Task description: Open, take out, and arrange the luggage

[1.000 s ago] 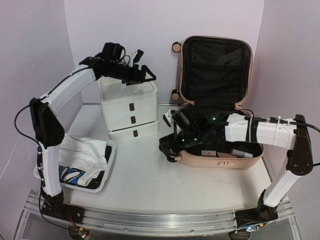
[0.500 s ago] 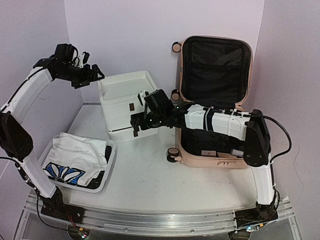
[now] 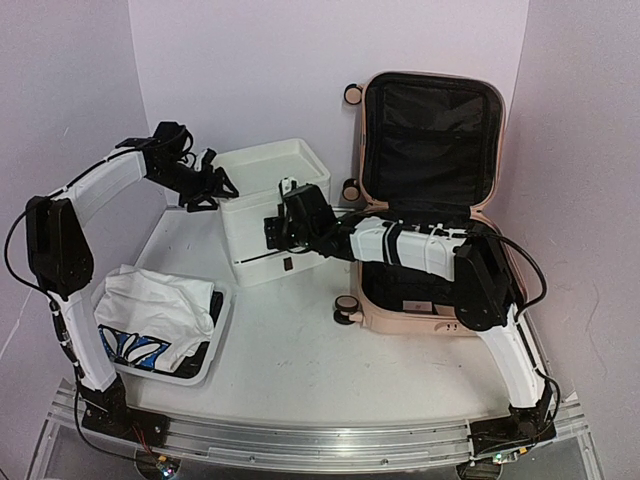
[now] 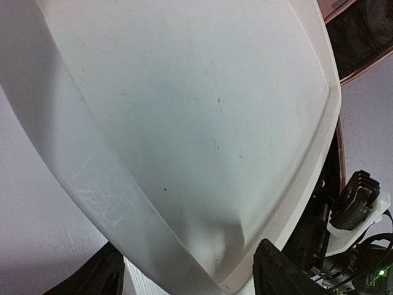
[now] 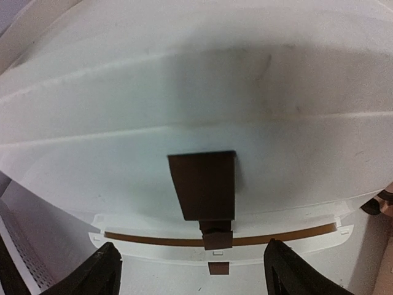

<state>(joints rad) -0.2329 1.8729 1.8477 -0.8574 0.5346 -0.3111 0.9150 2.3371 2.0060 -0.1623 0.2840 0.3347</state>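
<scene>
Both your right hand (image 5: 191, 270) and left hand (image 4: 187, 276) are spread, empty. Centre the right on the brown handle (image 5: 202, 184) of the drawer unit (image 3: 265, 235) before closing; steady the unit's top with the left. The suitcase (image 3: 410, 318) stands open right of the unit.

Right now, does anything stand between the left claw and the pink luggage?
Yes. The white drawer unit stands between them: the left claw is at its left side, and the luggage lies open on its right.
</scene>
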